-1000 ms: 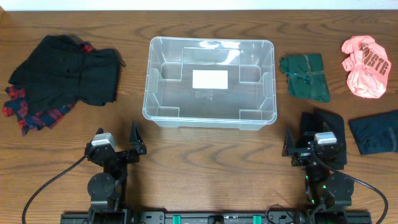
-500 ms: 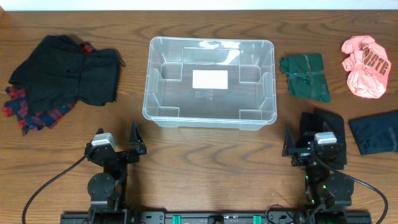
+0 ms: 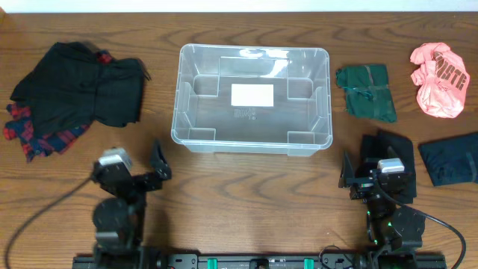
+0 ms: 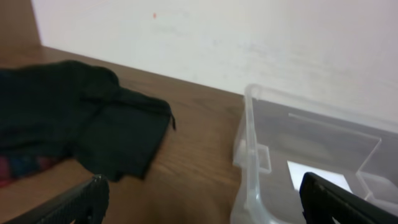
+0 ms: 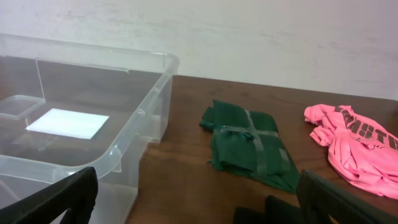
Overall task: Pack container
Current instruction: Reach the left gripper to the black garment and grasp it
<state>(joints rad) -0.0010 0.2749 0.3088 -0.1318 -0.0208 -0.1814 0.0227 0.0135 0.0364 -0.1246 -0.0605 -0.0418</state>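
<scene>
The container (image 3: 252,146) is a clear plastic bin with a white label on its bottom. It stands empty at the table's middle back. My left gripper (image 3: 134,160) hovers open near its front left corner, with nothing between the fingers. In the left wrist view the left gripper (image 4: 202,200) spans bare wood and the container's corner (image 4: 249,124). My right gripper (image 3: 373,167) is open near the front right corner, empty, partly over a black garment (image 3: 390,148). In the right wrist view the right gripper (image 5: 199,194) faces the folded green garment.
A pile of black and red-plaid clothing (image 3: 71,93) lies at the left. Right of the bin lie a folded green garment (image 3: 366,91), a crumpled pink shirt (image 3: 438,78) and a dark folded garment (image 3: 448,163). A white wall rises behind the table.
My left arm has shifted and swung a little to the left. The right arm, the bin and the clothes are as before.
</scene>
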